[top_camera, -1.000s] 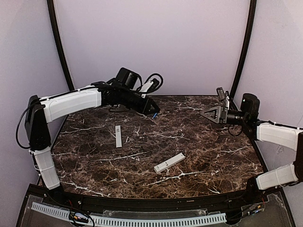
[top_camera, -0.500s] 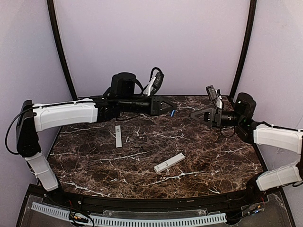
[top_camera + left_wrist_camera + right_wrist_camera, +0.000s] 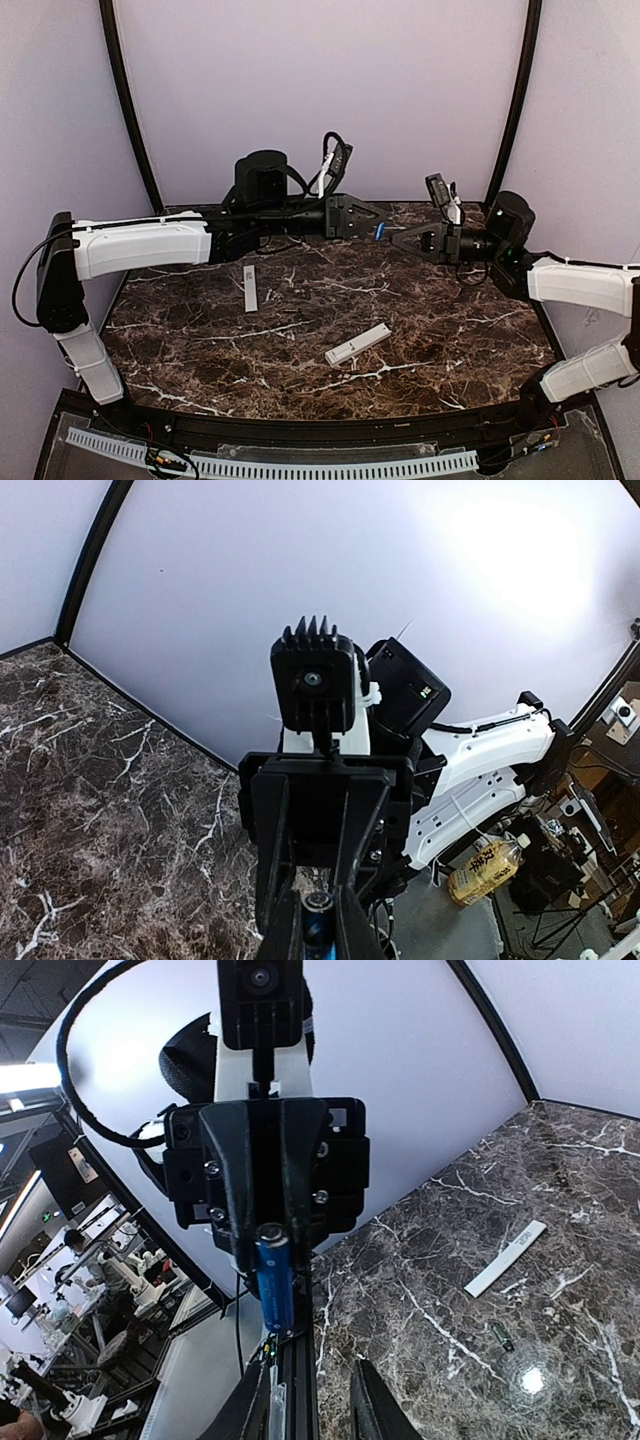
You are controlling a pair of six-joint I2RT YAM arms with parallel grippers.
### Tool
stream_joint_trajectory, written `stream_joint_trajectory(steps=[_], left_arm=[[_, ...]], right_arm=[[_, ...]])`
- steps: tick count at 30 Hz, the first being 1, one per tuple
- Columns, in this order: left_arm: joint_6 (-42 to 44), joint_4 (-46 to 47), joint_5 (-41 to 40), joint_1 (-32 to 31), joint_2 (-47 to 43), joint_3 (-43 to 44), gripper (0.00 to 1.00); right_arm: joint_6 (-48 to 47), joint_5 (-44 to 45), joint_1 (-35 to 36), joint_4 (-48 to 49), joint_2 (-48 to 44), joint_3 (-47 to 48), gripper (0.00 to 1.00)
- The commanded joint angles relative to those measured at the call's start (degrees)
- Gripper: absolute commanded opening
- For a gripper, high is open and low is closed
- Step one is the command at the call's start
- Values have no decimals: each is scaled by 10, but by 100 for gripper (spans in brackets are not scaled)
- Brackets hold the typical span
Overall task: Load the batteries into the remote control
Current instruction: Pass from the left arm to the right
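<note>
Battery (image 3: 274, 1280) light, stiff, slick; left tool (image 3: 369, 223) pinches it at 12 o'clock, right tool (image 3: 398, 239) half-open, empty; I'd grip its free end.

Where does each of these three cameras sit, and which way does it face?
Top external: above, behind the robot, overlooking the dark marble table; left arm and right arm show.
Left wrist: on the left arm, facing the right pincer; own fingers below.
Right wrist: on the right arm, facing the left pincer; own fingers below.
All share the small blue cylindrical battery.
</note>
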Motion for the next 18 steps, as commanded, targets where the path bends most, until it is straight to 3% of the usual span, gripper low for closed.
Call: stream_joint_trajectory(steps=[1, 18], left_arm=[[-8, 18, 15, -5, 7, 8, 0], [-9, 5, 41, -11, 23, 24, 0]], right_arm=[[14, -30, 14, 50, 12, 19, 26], [29, -38, 17, 71, 34, 28, 19]])
